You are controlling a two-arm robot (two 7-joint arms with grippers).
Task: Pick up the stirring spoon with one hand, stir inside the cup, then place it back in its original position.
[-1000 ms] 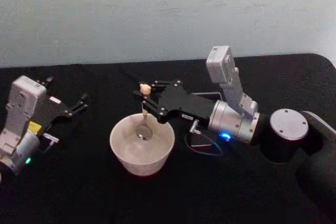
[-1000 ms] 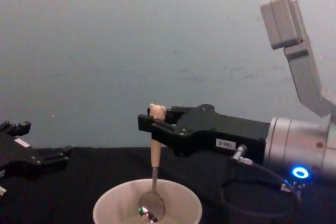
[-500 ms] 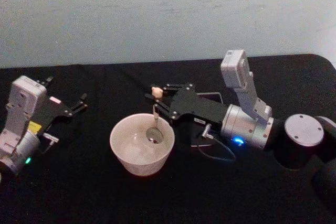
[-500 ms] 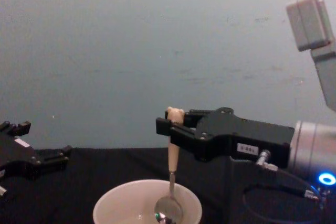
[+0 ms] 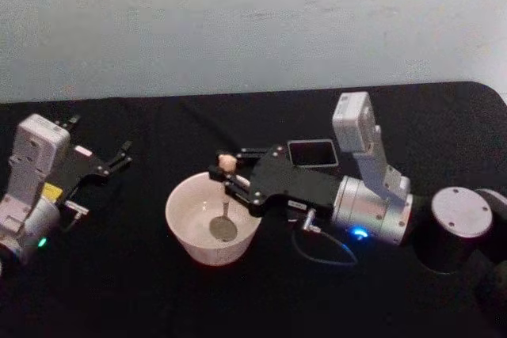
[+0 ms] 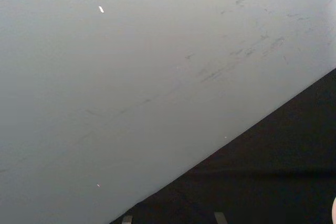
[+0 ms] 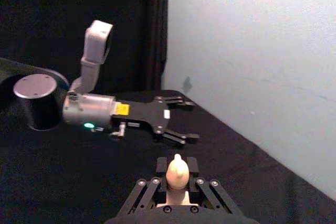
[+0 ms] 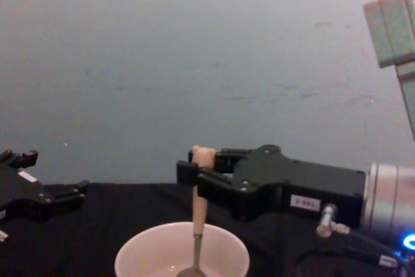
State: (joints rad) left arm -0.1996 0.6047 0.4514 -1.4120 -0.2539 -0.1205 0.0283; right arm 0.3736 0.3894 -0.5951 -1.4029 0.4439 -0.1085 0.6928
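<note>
As the stirring goes on, my right pincer [image 5: 226, 173] is clenched on the spoon [image 5: 224, 227] just under its bear-head top. The handle is close to upright and the metal bowl sits down inside the cup [image 5: 190, 249], near the middle. The cup stands on the black counter [image 5: 119, 290]. The dark square holder [image 5: 313, 142] stands just behind my right arm [image 5: 317, 187], apart from the cup. My left pincer [image 5: 124, 154] is parked at the left of the counter, spread open and holding nothing.

The risks, as I judge them, start with the grip, which sits high on a tapered handle. A push of the bowl against the cup's wall could swing the spoon in my grasp or work it loose. A wide sweep could also shove or tip the cup, which nothing steadies. Later, the holder's mouth is narrow, and a spoon hanging askew could catch its rim and knock it over. Whether the cup holds liquid to spill I cannot tell.

Against half a second ago, the right pincer has moved left and toward me. The spoon's bowl then lay by the cup's right wall, on the holder's side, and now lies nearer the middle. My arm then covered most of the holder, and now its mouth is in plain sight. The left pincer has not moved.
</note>
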